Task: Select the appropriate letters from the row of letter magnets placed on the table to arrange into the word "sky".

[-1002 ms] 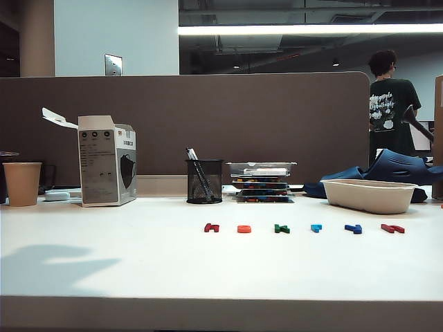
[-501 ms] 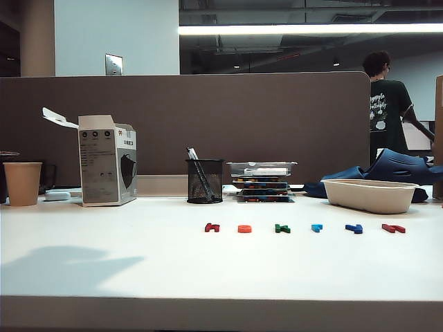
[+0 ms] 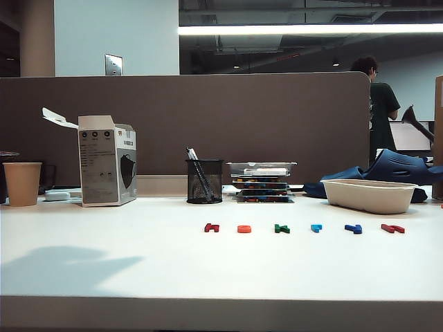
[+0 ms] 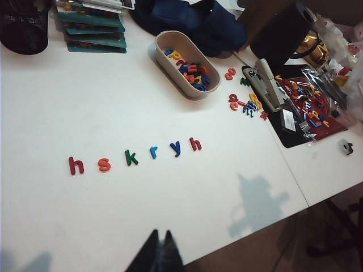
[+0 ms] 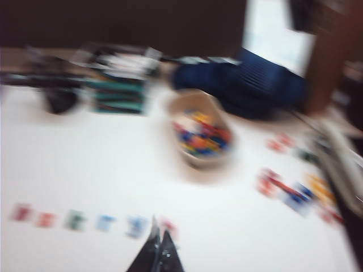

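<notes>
Jaws first: the left gripper and the right gripper both have their jaws pressed together, holding nothing, hovering above the near edge of the wide white bench. Since a second ago the letters haven't budged; only the big shadow on the bench's left has spread, so I'd guess the task is just starting. The row of small plastic letter magnets reads h s k r y h, near the bench's middle. Wanted ones: orange-red s, dark green k, dark blue y. Beyond sit an oval beige tray of spare letters and a black mesh pen cup, well apart, blocking nothing.
</notes>
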Robot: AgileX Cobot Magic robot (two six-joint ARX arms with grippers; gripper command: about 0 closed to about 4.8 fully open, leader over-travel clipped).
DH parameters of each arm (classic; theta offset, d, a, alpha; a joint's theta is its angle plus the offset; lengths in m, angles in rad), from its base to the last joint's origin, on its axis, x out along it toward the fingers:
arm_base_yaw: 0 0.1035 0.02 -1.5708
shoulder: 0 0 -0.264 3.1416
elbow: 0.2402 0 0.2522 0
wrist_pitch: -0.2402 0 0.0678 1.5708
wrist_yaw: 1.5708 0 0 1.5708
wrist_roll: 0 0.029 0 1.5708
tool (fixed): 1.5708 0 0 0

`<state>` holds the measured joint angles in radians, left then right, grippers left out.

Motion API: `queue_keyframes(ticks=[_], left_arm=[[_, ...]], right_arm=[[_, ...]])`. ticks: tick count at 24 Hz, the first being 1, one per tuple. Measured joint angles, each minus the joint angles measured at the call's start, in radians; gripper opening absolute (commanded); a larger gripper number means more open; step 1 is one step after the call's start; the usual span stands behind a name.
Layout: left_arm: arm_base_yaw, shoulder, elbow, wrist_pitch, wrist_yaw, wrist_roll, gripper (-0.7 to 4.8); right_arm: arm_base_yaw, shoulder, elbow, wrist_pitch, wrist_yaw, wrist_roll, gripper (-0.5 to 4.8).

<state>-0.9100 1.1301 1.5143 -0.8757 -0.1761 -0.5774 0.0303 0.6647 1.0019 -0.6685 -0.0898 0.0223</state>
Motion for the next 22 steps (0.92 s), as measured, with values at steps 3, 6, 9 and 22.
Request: queue_keyframes(ticks=[3,6,9,22], left_arm=[[0.0,0.0,0.0,0.0,0.0,0.0,-0.05],[0.0,0.0,0.0,0.0,0.0,0.0,-0.05],[0.0,0.0,0.0,0.001,0.0,0.0,-0.05],[0.0,0.001,0.0,0.0,0.0,0.0,-0.05]], right_arm=[[0.026,0.146,0.115,0.029,-0.151,0.01,-0.02],[0.112,0.35,0.238,0.016,-0.172,0.174,-0.01],[0.207,0.502,0.292,-0.002,-0.153,0.221,0.01],[0.467,1.001,0.399,0.017,0.005,0.354,2.16]])
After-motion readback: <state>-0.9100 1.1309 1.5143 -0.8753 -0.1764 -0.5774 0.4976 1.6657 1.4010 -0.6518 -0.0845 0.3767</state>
